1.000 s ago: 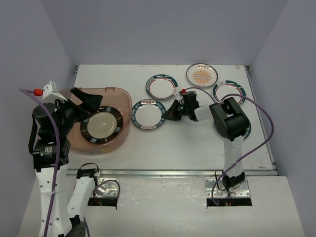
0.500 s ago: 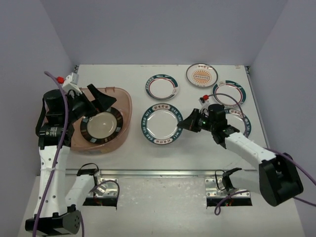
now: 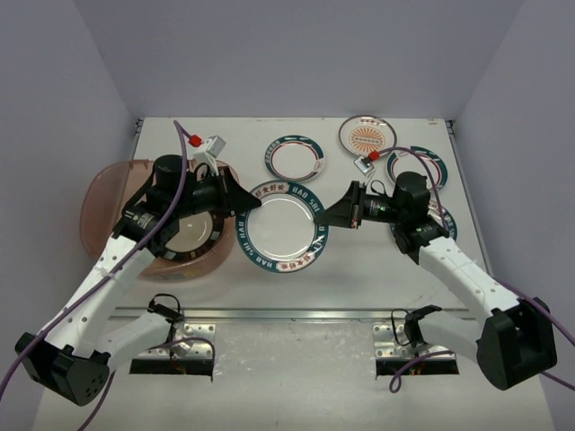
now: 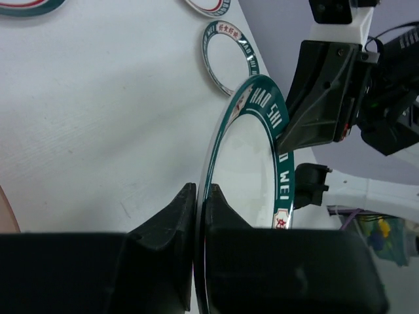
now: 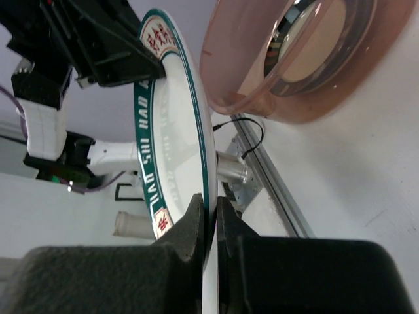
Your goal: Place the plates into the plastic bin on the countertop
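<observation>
A white plate with a teal lettered rim [image 3: 283,224] hangs above the countertop [image 3: 359,274], just right of the plastic bin [image 3: 108,202]. My left gripper [image 3: 252,203] is shut on its left rim, and my right gripper [image 3: 331,215] is shut on its right rim. The left wrist view shows the plate [image 4: 245,170] edge-on between my left gripper's [image 4: 200,191] jaws, with the right gripper [image 4: 321,98] at the far rim. In the right wrist view my right gripper [image 5: 208,199] pinches the plate [image 5: 173,131]. A dark-rimmed plate [image 3: 184,235] lies in the bin [image 5: 288,78].
More plates lie on the back right of the countertop: a teal-rimmed one [image 3: 295,158], an orange sunburst one [image 3: 367,135], another teal-rimmed one [image 3: 420,166], and one partly under my right arm [image 3: 446,224]. Lavender walls enclose the sides and back. A metal edge [image 3: 305,313] runs along the front.
My right gripper lifted the teal-rimmed plate up from the countertop. My left arm swung from over the bin to the plate and shut on its left rim.
</observation>
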